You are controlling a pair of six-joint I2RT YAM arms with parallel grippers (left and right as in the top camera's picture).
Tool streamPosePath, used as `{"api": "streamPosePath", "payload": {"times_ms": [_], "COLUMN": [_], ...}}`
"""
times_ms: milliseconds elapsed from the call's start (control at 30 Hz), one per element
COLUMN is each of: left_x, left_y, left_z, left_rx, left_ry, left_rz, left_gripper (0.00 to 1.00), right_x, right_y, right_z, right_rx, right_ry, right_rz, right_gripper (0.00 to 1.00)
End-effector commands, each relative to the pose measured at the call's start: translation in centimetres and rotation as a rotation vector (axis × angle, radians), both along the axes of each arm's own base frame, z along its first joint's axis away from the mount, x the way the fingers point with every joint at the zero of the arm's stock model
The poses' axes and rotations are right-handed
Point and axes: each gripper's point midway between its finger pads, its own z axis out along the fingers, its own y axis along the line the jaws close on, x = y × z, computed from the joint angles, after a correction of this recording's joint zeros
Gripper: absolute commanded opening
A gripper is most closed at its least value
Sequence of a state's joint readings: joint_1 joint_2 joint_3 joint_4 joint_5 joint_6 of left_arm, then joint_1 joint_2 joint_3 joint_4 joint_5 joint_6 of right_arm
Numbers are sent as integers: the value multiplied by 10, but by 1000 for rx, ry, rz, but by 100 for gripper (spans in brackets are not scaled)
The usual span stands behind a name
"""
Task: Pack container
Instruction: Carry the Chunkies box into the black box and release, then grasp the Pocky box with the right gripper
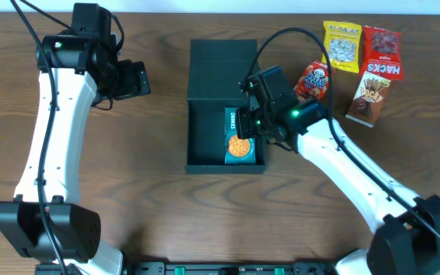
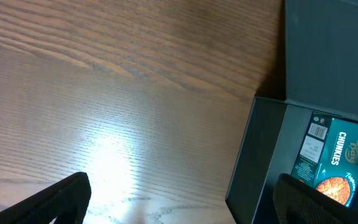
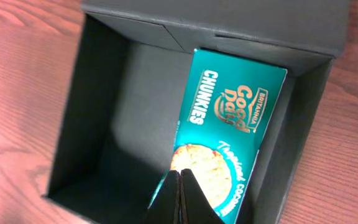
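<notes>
The container point(image 1: 205, 137) is a dark teal-black box, open on the table with its flap lid point(image 1: 220, 72) folded back; it also shows in the right wrist view point(image 3: 98, 93) and the left wrist view point(image 2: 247, 155). A teal cookie box point(image 1: 239, 136) lies inside along its right wall, also seen in the right wrist view point(image 3: 229, 124) and the left wrist view point(image 2: 334, 155). My right gripper point(image 3: 180, 177) is shut and empty, just above the cookie box point(image 1: 249, 122). My left gripper point(image 2: 179, 205) is open and empty over bare table left of the container point(image 1: 136, 76).
To the right of the container lie a red snack packet point(image 1: 313, 80), a yellow packet point(image 1: 342, 46), a red Hacks packet point(image 1: 382, 52) and a brown stick-snack box point(image 1: 370, 98). The table is dark wood point(image 1: 143, 198).
</notes>
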State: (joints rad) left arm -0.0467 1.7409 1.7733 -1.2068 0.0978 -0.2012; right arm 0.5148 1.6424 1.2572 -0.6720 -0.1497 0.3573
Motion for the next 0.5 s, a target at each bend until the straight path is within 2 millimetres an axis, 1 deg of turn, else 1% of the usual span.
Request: {"api": "streamPosePath", "payload": {"times_ms": [0, 33, 67, 100, 167, 200, 233, 267, 300, 333, 433, 467], "left_x": [1, 1, 1, 1, 1, 1, 1, 2, 2, 3, 2, 2], "left_y": [1, 0, -1, -3, -6, -6, -6, -6, -6, -6, -6, -6], "left_z": [5, 5, 5, 5, 5, 5, 5, 6, 6, 6, 6, 6], "left_rx": [3, -1, -7, -17, -34, -36, -36, -36, -36, -36, -36, -36], "left_ry": [-14, -13, -13, -12, -12, -13, -14, -15, -17, -19, -18, -18], "left_rz": [-11, -13, -14, -17, -23, -23, -23, -23, -23, -23, -24, -24], "left_gripper": [95, 95, 95, 95, 95, 95, 95, 95, 95, 95, 95, 95], "right_x": [18, 28, 37, 50, 70, 79, 85, 90, 94, 95, 94, 92], "right_y": [-20, -30, -43, -65, -107, -123, -135, -145, -159, -176, -214, -231], "right_z": [3, 8, 11, 13, 13, 12, 10, 7, 2, -7, -24, -28], "right_rx": [-29, -20, -15, -16, -25, -26, -25, -27, -44, -78, -170, -198], "right_ry": [-41, -60, -72, -80, -95, -107, -111, -112, -109, -97, -65, -53], "right_rz": [-33, -67, -110, -203, -362, -402, -432, -458, -488, -531, -622, -661], "right_gripper": [1, 1, 12, 26, 64, 82, 89, 99, 99, 99, 99, 99]}}
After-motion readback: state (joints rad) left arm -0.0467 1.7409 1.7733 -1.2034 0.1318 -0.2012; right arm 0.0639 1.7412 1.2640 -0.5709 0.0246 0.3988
